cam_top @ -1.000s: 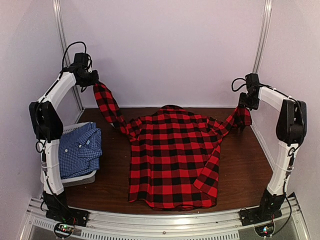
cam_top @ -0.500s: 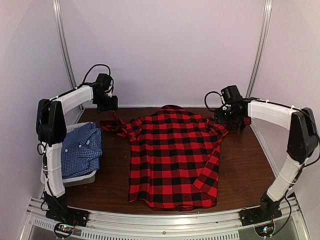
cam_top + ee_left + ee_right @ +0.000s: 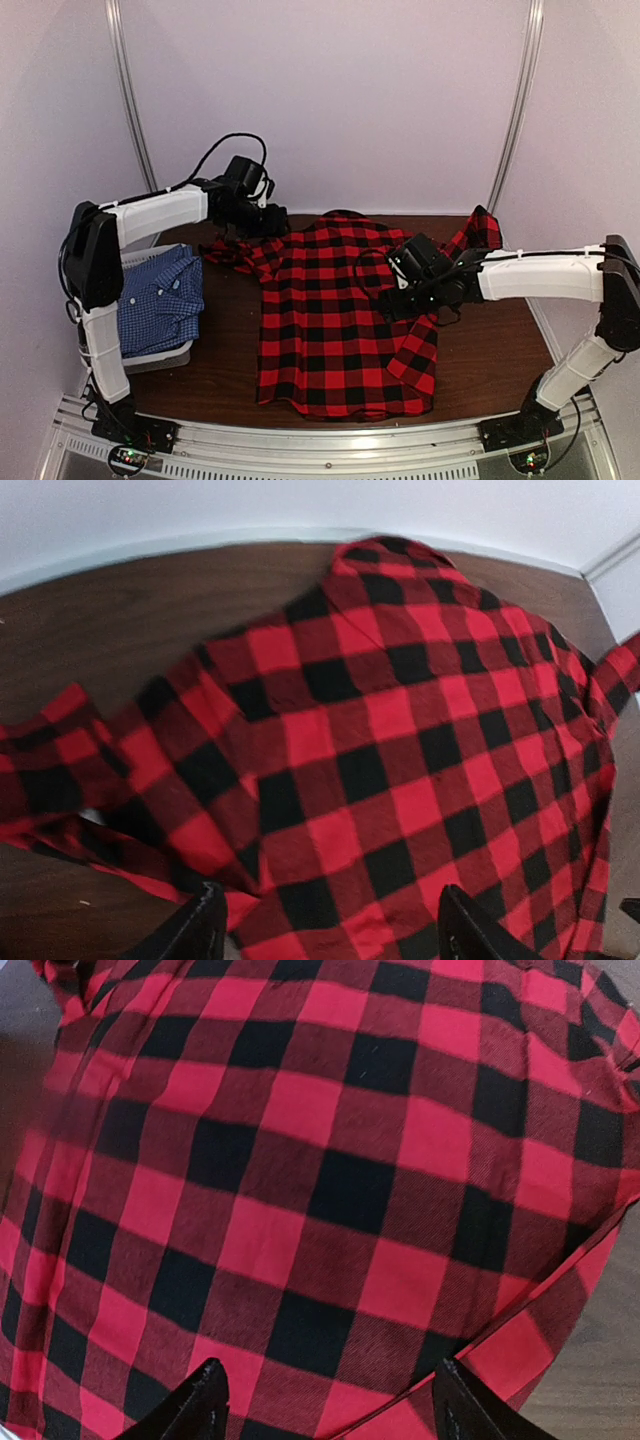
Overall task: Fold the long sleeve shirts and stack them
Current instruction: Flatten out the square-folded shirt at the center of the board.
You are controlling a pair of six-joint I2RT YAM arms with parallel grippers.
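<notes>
Table (image 3: 500, 330) carries the red plaid shirt (image 3: 340, 320), spread flat at centre. The blue check shirt (image 3: 160, 300) sits folded in the basket (image 3: 165, 358) at left. Step looks like folding the sleeves in. The left sleeve (image 3: 232, 252) is bunched by its shoulder and the right sleeve (image 3: 478, 232) trails back-right. Best to take each cuff, pull it straight and lay it across without dragging the body. Left arm reaches to the left shoulder; right arm is low over the right side. Left pincer (image 3: 328, 900) and right pincer (image 3: 328, 1375) gape wide, holding nothing.
</notes>
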